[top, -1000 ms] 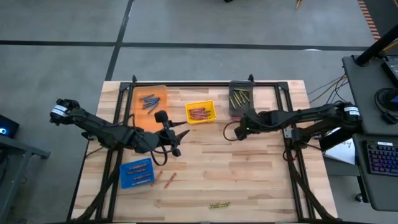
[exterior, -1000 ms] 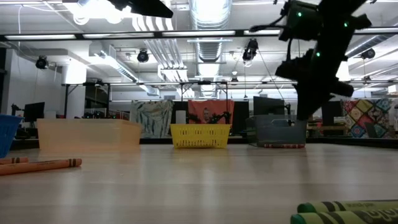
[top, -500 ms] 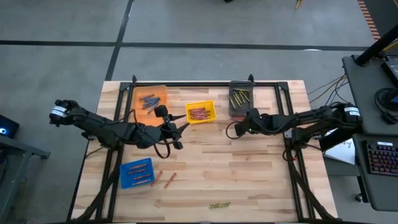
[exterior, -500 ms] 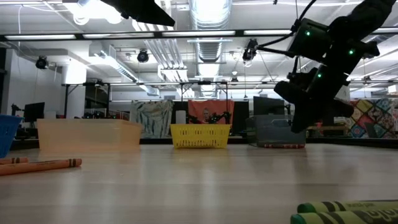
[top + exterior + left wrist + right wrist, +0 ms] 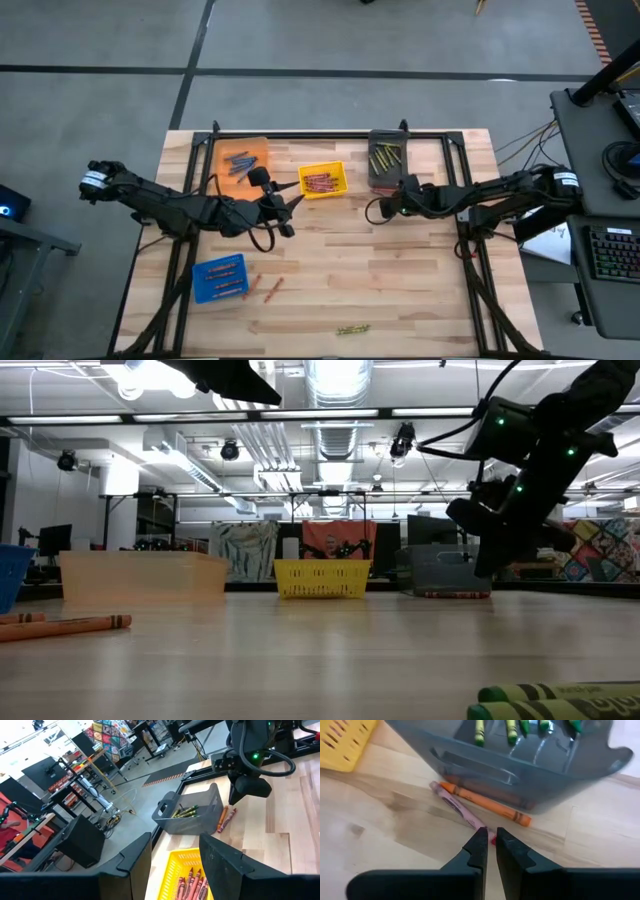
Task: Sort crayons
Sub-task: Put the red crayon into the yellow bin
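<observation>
Here, right tool (image 5: 489,840) nearly closed above pinkish crayon (image 5: 457,810).

Before me on the wooden table (image 5: 400,280) sit four bins: orange (image 5: 240,160), yellow (image 5: 323,181), grey (image 5: 386,158), blue (image 5: 219,278).

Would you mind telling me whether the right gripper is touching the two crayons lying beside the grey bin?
Not both. In the right wrist view the right gripper, nearly shut, overlaps the pink crayon's end; the orange crayon beside the grey bin lies clear.
</observation>
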Tool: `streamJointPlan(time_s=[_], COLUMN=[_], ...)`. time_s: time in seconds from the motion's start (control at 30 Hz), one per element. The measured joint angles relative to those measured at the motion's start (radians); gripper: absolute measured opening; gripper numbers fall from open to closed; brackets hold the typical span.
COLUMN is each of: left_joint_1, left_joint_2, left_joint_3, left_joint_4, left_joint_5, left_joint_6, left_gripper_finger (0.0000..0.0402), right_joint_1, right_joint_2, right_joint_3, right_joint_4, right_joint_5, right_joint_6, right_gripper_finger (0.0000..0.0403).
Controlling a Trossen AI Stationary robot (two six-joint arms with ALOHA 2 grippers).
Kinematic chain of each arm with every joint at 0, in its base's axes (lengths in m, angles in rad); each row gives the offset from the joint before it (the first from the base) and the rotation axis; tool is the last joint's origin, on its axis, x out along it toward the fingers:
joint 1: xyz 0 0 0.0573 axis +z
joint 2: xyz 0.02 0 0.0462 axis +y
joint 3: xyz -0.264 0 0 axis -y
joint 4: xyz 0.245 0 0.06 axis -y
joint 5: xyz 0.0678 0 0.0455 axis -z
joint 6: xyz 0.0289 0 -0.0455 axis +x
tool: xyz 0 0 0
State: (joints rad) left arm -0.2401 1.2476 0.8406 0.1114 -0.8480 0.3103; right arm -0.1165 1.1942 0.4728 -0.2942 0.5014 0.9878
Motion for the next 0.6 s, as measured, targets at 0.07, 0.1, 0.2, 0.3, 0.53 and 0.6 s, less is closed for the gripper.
streamJointPlan(time_s=[0.07,0.1,0.2,0.3,0.53,0.6], left_joint_1=[0.000,0.000,0.000,0.000,0.000,0.000], left_joint_2=[0.000,0.000,0.000,0.000,0.000,-0.001], left_joint_3=[0.000,0.000,0.000,0.000,0.000,0.000], left_joint_4=[0.002,0.004,0.009,0.009,0.004,0.003], left_joint_5=[-0.001,-0.001,-0.002,-0.002,-0.006,-0.006], left_joint_6=[0.000,0.000,0.000,0.000,0.000,0.000], left_gripper_finger=[0.0149,0.0149,0.0149,0.0149,0.0149,0.0149], right_joint_1=[0.000,0.000,0.000,0.000,0.000,0.000], right_joint_2=[0.000,0.001,0.016,0.069,0.179,0.204], right_joint_3=[0.000,0.000,0.000,0.000,0.046,0.060], right_joint_4=[0.026,0.043,0.095,0.153,0.156,0.154], right_joint_5=[0.001,0.004,0.008,0.007,0.042,0.050], right_joint_6=[-0.004,-0.010,-0.020,-0.041,-0.057,-0.063], right_gripper_finger=[0.0027,0.0027,0.0027,0.0027,0.0027,0.0027])
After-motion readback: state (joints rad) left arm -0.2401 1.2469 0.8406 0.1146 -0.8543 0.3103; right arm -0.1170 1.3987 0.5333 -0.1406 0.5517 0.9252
